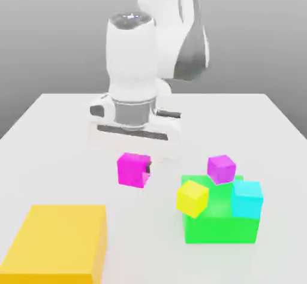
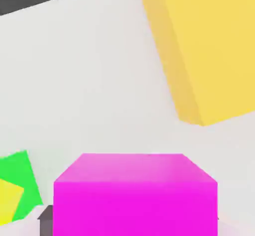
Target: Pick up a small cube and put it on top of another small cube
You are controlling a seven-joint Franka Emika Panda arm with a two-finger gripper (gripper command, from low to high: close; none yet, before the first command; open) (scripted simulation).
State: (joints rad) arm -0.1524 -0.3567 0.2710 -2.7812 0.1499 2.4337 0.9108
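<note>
The magenta-pink cube [image 1: 133, 169] was up off the worktop [image 1: 144, 229], and your claw [image 1: 148, 168] had it clenched between its fingers. The pick looked done; you still had to set it on another small cube. The violet-purple [image 1: 221, 169], yellow [image 1: 192, 198] and cyan cubes [image 1: 246, 199] crowded the green block's [image 1: 220, 230] edges. Bare worktop lay between that block and the large yellow-orange block [image 1: 57, 235].

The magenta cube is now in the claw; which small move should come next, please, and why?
Probably carry the magenta cube sideways, toward the exterior view's right, keeping it raised: the claw grips it, while the other small cubes, yellow, violet and cyan, are over there by the green block.
</note>
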